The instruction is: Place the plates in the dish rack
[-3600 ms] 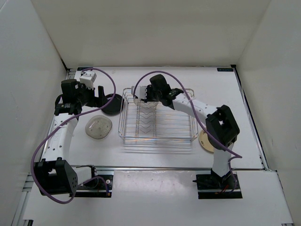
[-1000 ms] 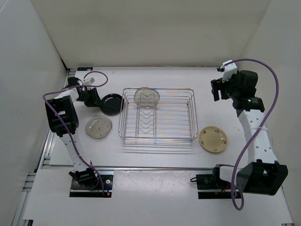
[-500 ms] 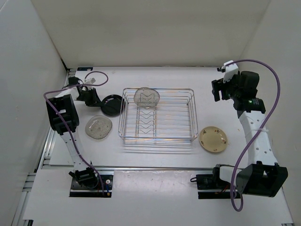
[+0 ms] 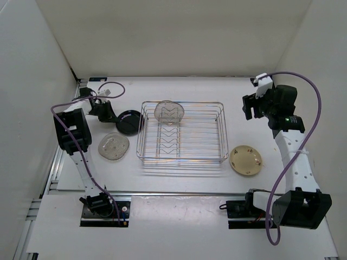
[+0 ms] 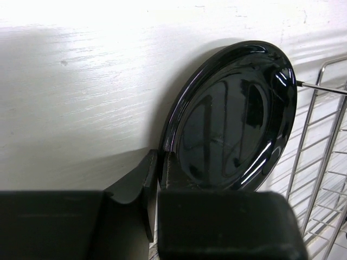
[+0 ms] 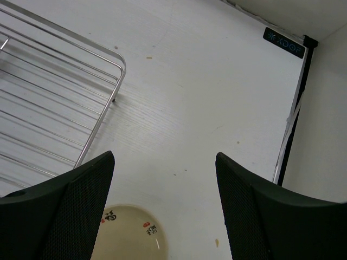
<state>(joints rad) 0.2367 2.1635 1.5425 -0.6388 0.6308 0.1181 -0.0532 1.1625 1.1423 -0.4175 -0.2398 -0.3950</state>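
Black plate (image 5: 233,119), at 9 o'clock of dish rack (image 4: 222,130), rim pinched in my left pincer (image 5: 158,173); right pincer (image 6: 164,157) wide open, empty.

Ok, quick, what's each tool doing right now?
Left tool: closed on the rim of the black plate.
Right tool: open, holding nothing.

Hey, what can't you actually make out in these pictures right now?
Left wrist view: the left gripper covers the black plate's near rim, so how deep the grip goes is hidden.
Right wrist view: the cream plate is cut off by the bottom edge.
Top view: the upright plate in the rack is too small to tell its slot.
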